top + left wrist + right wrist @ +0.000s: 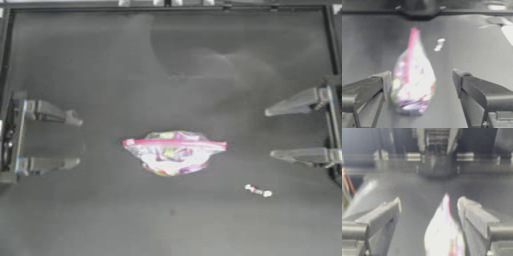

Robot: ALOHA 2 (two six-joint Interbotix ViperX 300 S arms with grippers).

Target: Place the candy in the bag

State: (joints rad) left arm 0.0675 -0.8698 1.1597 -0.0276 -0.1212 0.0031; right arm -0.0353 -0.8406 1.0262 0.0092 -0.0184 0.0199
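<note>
Your left gripper [75, 141] is waiting at nine o'clock and your right gripper [270, 134] at three, both with jaws spread wide and gripping nothing. The bag [175, 152] is lying mid-table between them, with the candy [258, 190] resting apart toward five o'clock.

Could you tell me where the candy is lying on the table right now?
In the top view the candy lies loose on the table's right half, apart from the bag and nearest the open right gripper.
</note>
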